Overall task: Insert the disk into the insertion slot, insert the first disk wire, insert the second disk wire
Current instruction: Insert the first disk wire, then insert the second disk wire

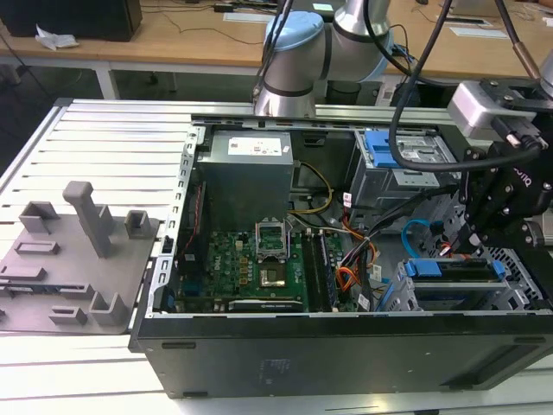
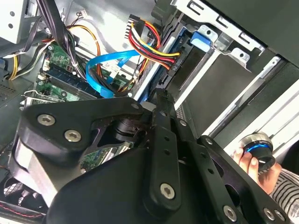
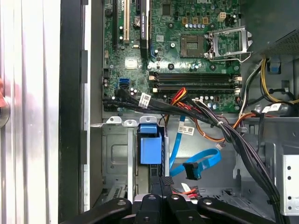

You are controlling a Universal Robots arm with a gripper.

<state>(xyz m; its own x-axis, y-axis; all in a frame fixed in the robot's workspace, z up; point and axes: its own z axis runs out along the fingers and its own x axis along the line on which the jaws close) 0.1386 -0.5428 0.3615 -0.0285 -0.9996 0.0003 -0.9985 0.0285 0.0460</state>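
Observation:
The disk (image 1: 456, 270) sits in the insertion slot (image 1: 510, 290), its blue carrier (image 3: 150, 144) showing between the cage walls (image 3: 117, 154). My gripper (image 3: 162, 181) is right at the disk's end, shut on the black plug of the first disk wire (image 2: 154, 46), a red, yellow and black bundle. In the second wrist view the gripper (image 2: 161, 95) holds that plug against the disk's edge beside the blue tab (image 2: 203, 39). The second disk wire (image 3: 205, 161) loops loose beside it, its dark plug (image 3: 192, 170) free. The same wire's loop (image 1: 415, 232) lies left of the gripper (image 1: 473, 246).
A taller grey cage with a blue bracket (image 1: 384, 151) stands behind the slot. Orange wires and black cable bundles (image 3: 224, 130) cross between motherboard (image 1: 259, 259) and cages. A person's hand (image 2: 254, 163) holds a knob outside the case. Grey fixtures (image 1: 78, 251) lie on the exterior view's left.

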